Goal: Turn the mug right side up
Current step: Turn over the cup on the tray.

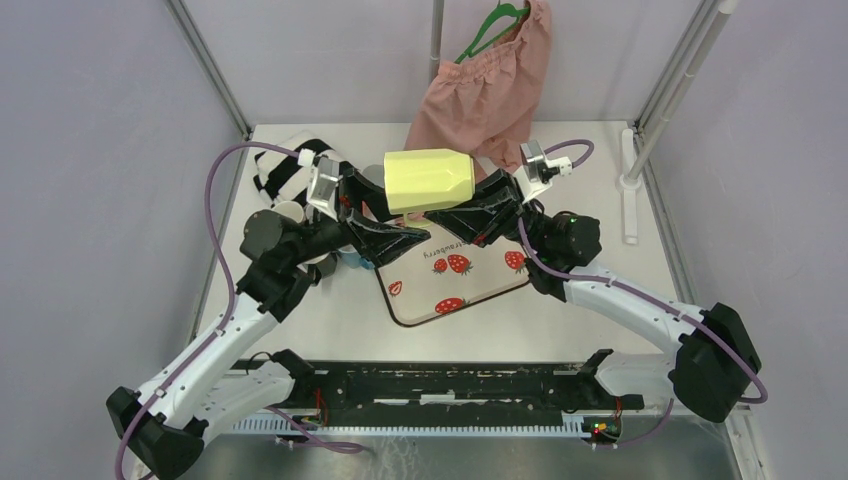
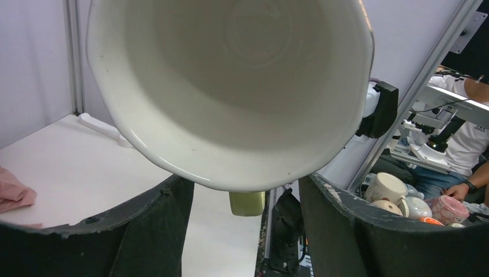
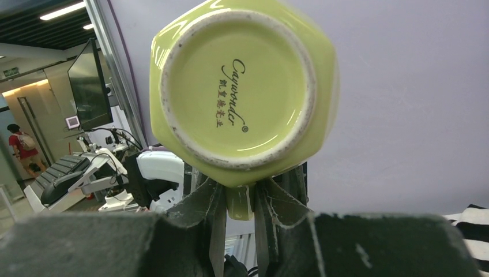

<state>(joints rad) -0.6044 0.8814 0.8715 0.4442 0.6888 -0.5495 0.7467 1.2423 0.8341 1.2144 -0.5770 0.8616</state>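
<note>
**A:** The mug [image 1: 428, 180] is in the air, lying on its side above the far edge of the strawberry mat [image 1: 460, 285], over the middle of the table [image 1: 600, 250].

**B:** The right gripper [image 3: 239, 199] has it, fingers pinched narrow on the handle [image 3: 239, 208], which hangs under the body. The base faces that wrist.

**A:** And the left gripper [image 2: 245, 184]?

**B:** Jaws spread wide, nothing in them. It's parked right at the mug's mouth, rim just above its fingers. I can't tell whether they touch.

**A:** So I'd call it halfway through the flip, with the mug horizontal.

**B:** Agreed. Next the mouth has to tip up and the base down. That means a wrist roll, or the left closing on the handle, then a level set-down on the mat.
</note>
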